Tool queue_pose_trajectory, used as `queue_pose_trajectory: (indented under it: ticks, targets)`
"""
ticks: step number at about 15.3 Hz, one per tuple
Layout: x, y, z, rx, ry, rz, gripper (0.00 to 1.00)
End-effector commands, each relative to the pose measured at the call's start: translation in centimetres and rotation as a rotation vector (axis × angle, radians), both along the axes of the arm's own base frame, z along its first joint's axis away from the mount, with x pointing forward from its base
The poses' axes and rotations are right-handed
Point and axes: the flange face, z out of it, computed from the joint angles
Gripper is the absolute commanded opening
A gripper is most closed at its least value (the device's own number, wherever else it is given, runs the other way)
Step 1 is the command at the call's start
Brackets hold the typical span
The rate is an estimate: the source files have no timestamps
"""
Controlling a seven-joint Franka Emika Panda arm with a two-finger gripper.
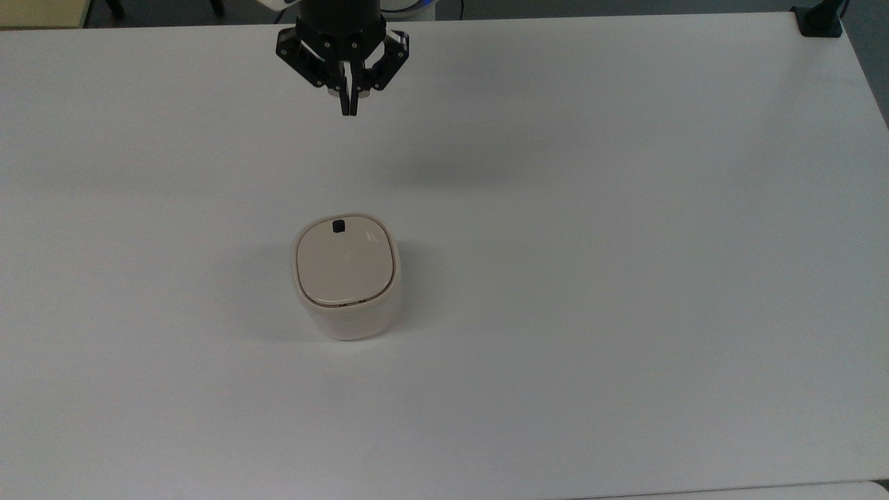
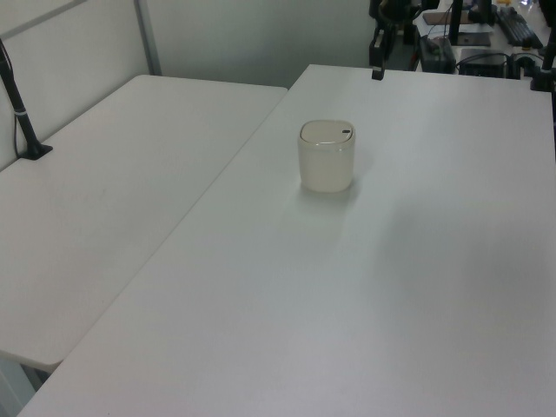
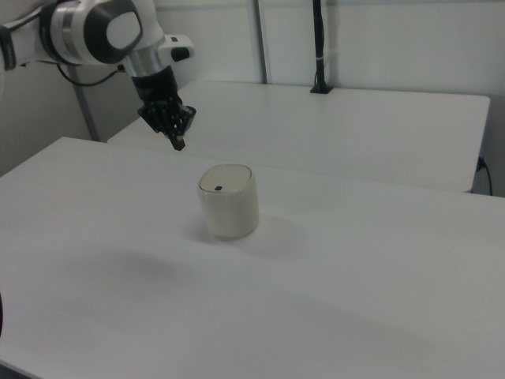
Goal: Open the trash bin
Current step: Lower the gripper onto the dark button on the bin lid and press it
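Observation:
The cream-white trash bin [image 1: 346, 279] stands upright on the white table [image 1: 625, 243], its flat beige lid down. A tiny black button [image 1: 339, 226] sits at the lid's edge toward the top view's top. The bin [image 2: 327, 156] also appears in the left view and the bin [image 3: 228, 201] in the right view, where the button [image 3: 218, 188] faces the arm. My black gripper [image 1: 349, 110] hangs in the air above the table, beyond the button side of the bin, fingers pressed together and holding nothing. In the right view the gripper [image 3: 179, 145] is up and to the left of the bin.
A second white table [image 2: 104, 200] adjoins on the left view's left, with a black post [image 2: 22, 113] clamped on it. A black clamp [image 1: 818, 19] sits at the top view's upper right table corner. Desks with equipment [image 2: 486, 35] stand behind the table.

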Motion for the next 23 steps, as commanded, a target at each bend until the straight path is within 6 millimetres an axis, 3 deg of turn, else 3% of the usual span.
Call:
queue_pose_trajectory:
  ticks: [1,10,14,18,23]
  targets:
    - [2.2,-0.4,-2.8,0.008,-0.050,0.010,0.07]
    - [6.5,-0.2,-10.2,0.021,-0.096,0.007,0.07]
    - [6.5,-0.5,-11.3,0.021,-0.078,0.002,0.07]
    - [6.9,-1.1,-13.8,0.014,-0.041,-0.002,0.07]
    - [7.0,-1.3,-14.5,0.009,-0.025,-0.005,0.07]
